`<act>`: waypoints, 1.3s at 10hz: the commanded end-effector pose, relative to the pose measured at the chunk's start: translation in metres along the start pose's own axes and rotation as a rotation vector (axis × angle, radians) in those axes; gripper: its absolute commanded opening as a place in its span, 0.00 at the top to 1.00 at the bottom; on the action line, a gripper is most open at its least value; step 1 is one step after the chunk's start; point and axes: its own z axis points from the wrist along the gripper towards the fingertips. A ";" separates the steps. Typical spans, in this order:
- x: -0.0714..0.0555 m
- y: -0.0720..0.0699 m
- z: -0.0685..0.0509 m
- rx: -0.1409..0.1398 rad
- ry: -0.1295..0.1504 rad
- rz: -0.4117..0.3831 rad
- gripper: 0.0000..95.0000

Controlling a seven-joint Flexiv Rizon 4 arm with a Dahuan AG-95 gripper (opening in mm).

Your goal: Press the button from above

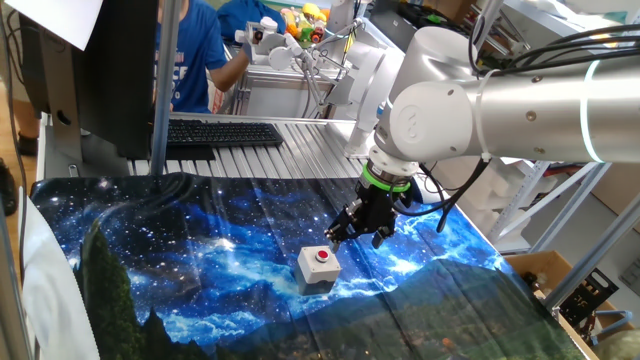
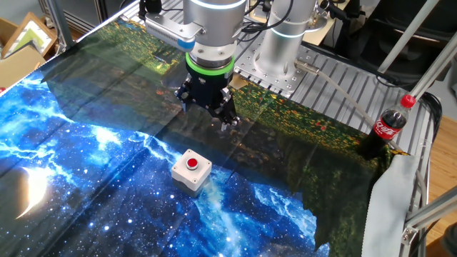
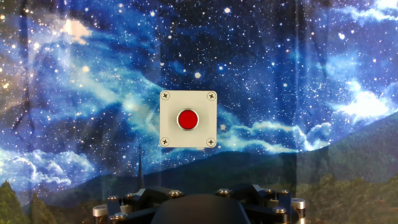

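While gripper (image 2: 227, 121) hovers, button (image 2: 192, 163) (red) untouched.

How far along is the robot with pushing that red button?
Early on. The red button on its grey box is untouched, with nothing resting on it. The robot's hand hangs above the starry cloth, off to one side of the box, and its camera shows the button ahead of it. Still to do: get directly over the button, come down and press.

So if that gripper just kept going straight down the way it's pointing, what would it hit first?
Probably the starry cloth beside the box, not the red button. The gripper hangs off to one side, though depth is hard to judge.
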 end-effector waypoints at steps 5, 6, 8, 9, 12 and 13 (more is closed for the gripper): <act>0.000 0.000 0.000 0.011 -0.016 0.159 0.60; 0.000 0.000 0.000 0.011 -0.017 0.159 0.60; 0.000 0.000 0.000 0.011 -0.017 0.139 0.80; 0.000 0.000 0.000 0.011 -0.017 0.126 0.80; 0.000 0.000 0.000 0.011 -0.017 0.109 1.00; 0.000 0.000 0.000 0.012 -0.017 0.108 1.00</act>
